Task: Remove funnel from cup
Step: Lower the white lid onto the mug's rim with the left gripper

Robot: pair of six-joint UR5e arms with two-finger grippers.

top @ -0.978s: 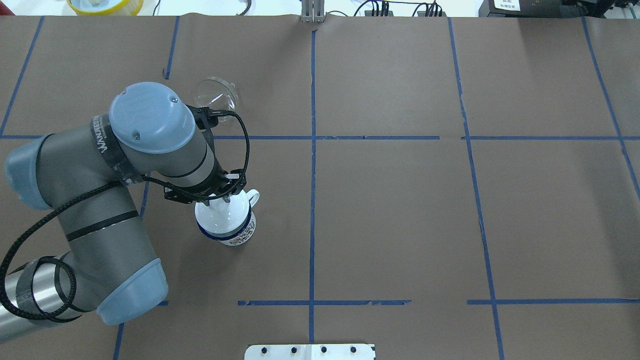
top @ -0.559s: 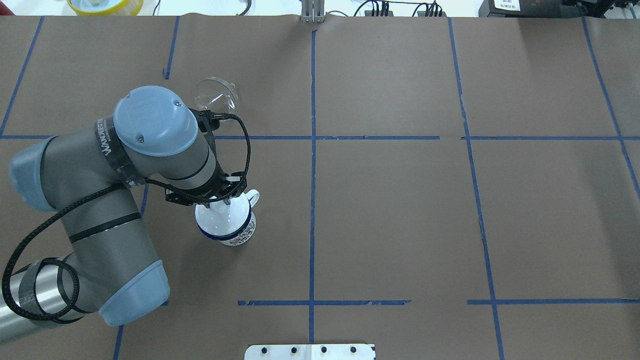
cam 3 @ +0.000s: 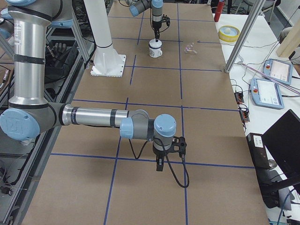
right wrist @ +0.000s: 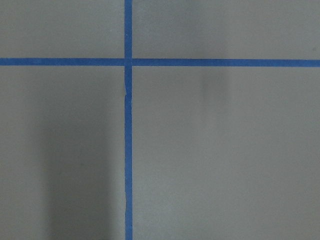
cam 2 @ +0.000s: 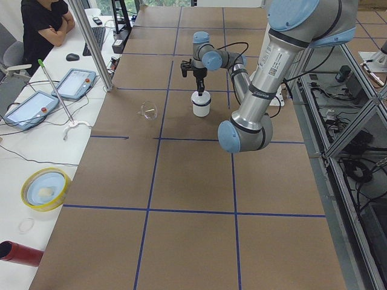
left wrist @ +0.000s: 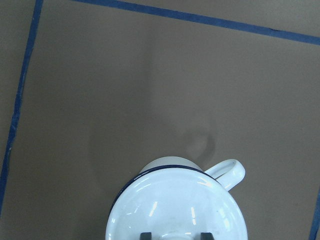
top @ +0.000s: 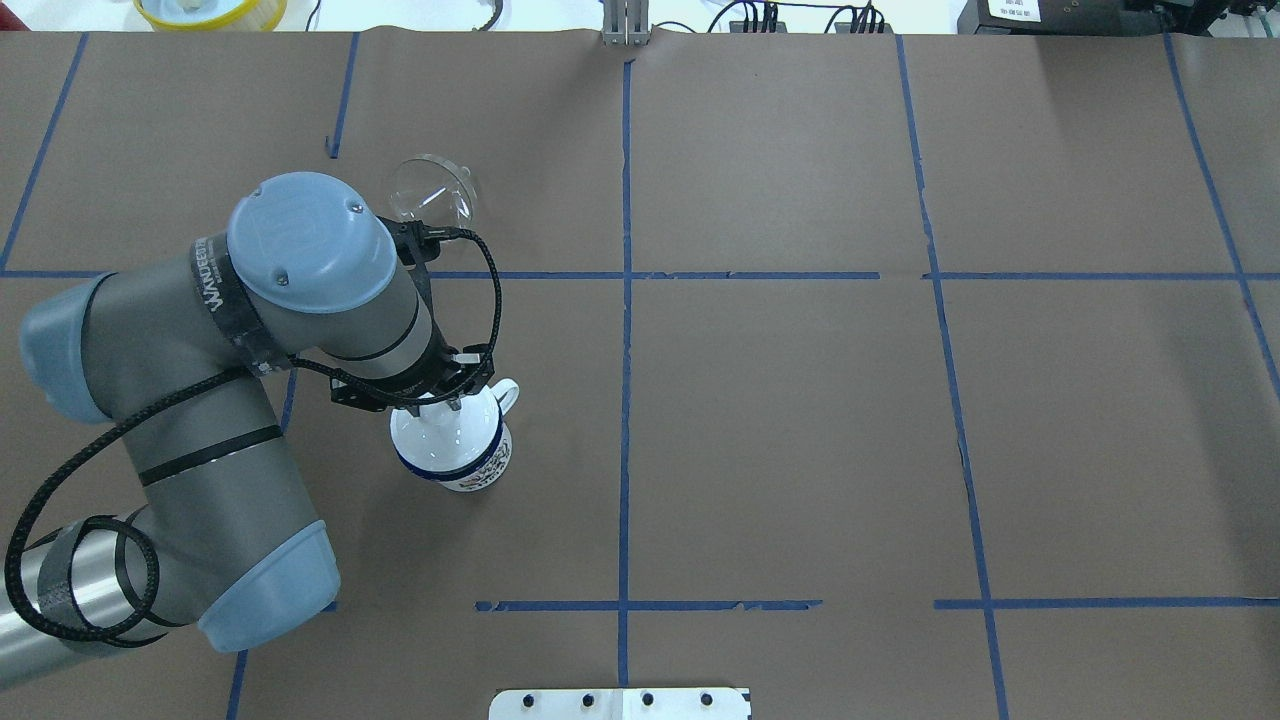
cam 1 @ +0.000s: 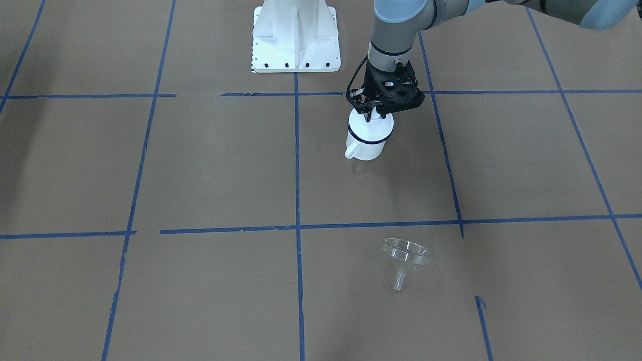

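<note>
My left gripper (cam 1: 373,116) points straight down, fingertips (left wrist: 146,236) narrowly apart, elbow bent; my right gripper (cam 3: 159,165) hangs downward, forearm level, grip indiscernible

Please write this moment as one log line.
funnel: out, lying apart from cup | lid: on cup | left gripper: at lid knob

Clear funnel (cam 1: 405,255) lies, apparently sideways, well apart from upright white cup (cam 1: 367,143).
</note>
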